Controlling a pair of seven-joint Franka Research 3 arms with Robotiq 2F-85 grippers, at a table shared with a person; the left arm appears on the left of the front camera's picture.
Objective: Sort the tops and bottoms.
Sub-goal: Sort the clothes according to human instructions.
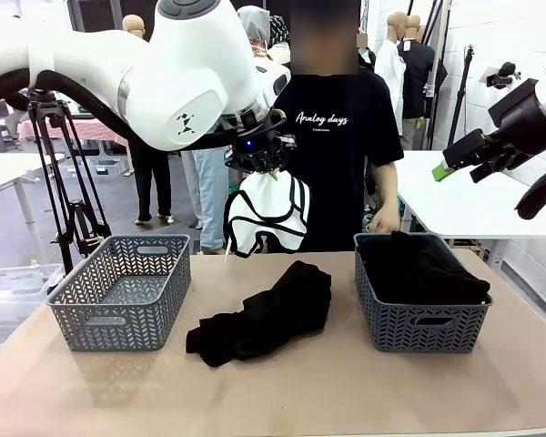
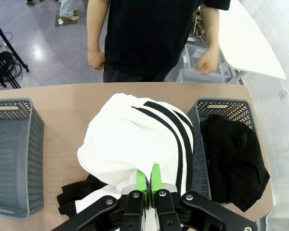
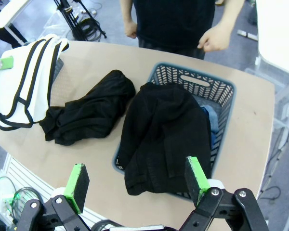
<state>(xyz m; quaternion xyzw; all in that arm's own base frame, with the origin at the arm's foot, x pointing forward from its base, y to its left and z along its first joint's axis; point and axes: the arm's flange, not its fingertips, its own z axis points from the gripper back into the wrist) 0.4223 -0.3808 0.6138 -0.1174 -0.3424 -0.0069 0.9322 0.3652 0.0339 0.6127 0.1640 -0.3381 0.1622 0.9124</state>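
**Front view.** The white striped garment [image 1: 266, 217] hangs from the left gripper [image 1: 264, 166], which is clenched on the cloth's upper edge above the far middle of the table [image 1: 346, 391]. The garment's long axis runs vertically. From this gripper, the empty basket [image 1: 118, 323] lies at 8 o'clock and the filled basket [image 1: 423, 330] at 4 o'clock, at much the same remove. A black garment [image 1: 264, 314] lies on the table at 6 o'clock, between the two baskets.

**Left wrist view.** The left gripper [image 2: 149, 177] is seen pinched shut on white cloth, which billows toward 12 o'clock. The empty basket [image 2: 36, 144] is placed at 9 o'clock and the filled basket [image 2: 197, 159] at 3 o'clock. The striped edge overlaps the rim of the filled basket in the picture.

**Right wrist view.** The right gripper [image 3: 137, 179] is spread wide and holds nothing, above the filled basket [image 3: 202, 84]. The white striped garment [image 3: 21, 82] is seen at 10 o'clock, well apart. Delivery is therefore judged to fall to the left arm. The correct basket depends on whether the piece is a top or a bottom, which cannot be told.
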